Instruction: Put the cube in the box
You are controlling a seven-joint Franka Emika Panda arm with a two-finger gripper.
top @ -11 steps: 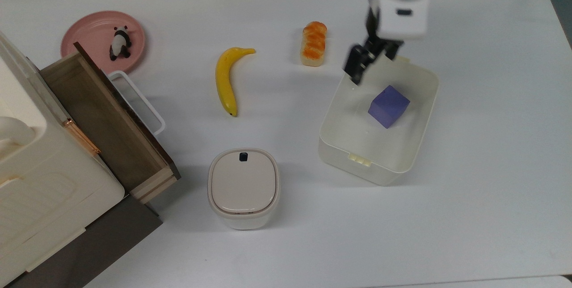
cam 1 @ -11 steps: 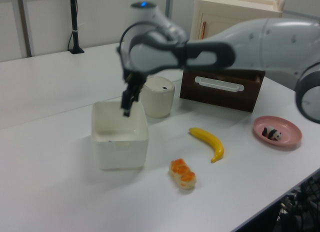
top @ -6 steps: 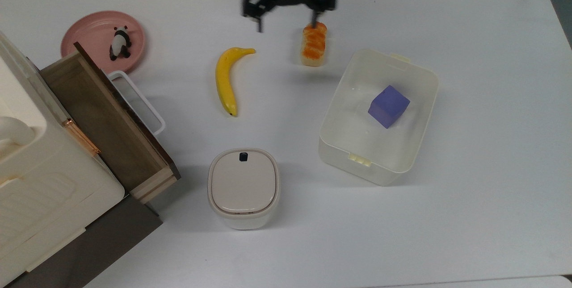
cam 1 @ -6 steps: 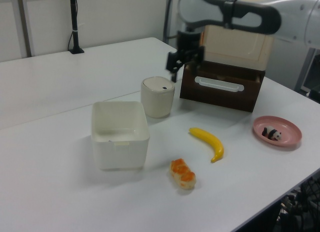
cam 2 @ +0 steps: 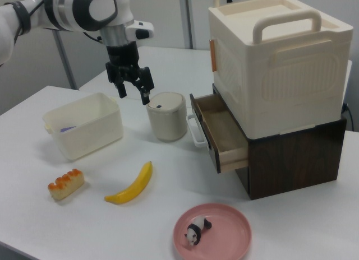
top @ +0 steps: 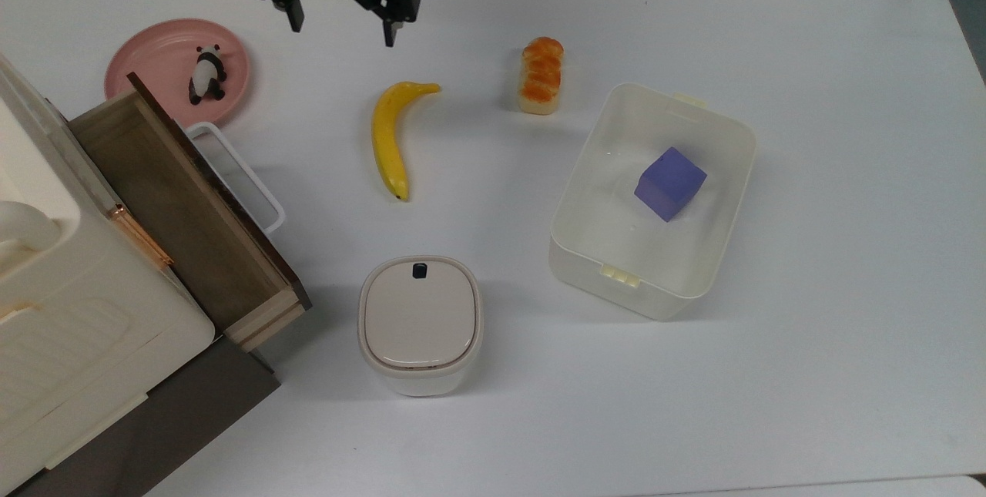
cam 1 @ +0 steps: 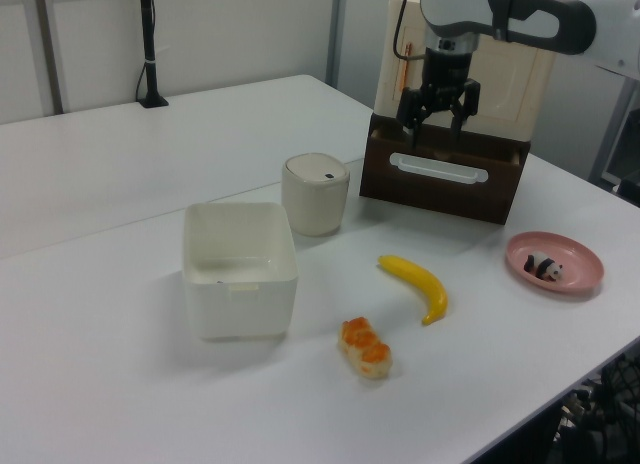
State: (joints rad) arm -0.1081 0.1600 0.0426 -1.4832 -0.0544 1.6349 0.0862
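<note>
The cube (top: 669, 183) is lying inside the box (top: 728, 196), plain in the top view; in the right view only a purple patch (cam 2: 68, 129) is showing over the box's rim, and in the left view the box wall (cam 1: 240, 294) is hiding it. The claw (top: 340, 19) is hanging open and empty over the worktop (top: 832, 343), between the pink plate (top: 154, 58) and the banana (top: 389, 135), well apart from the box. The bread roll (top: 541, 75) is lying near the box.
</note>
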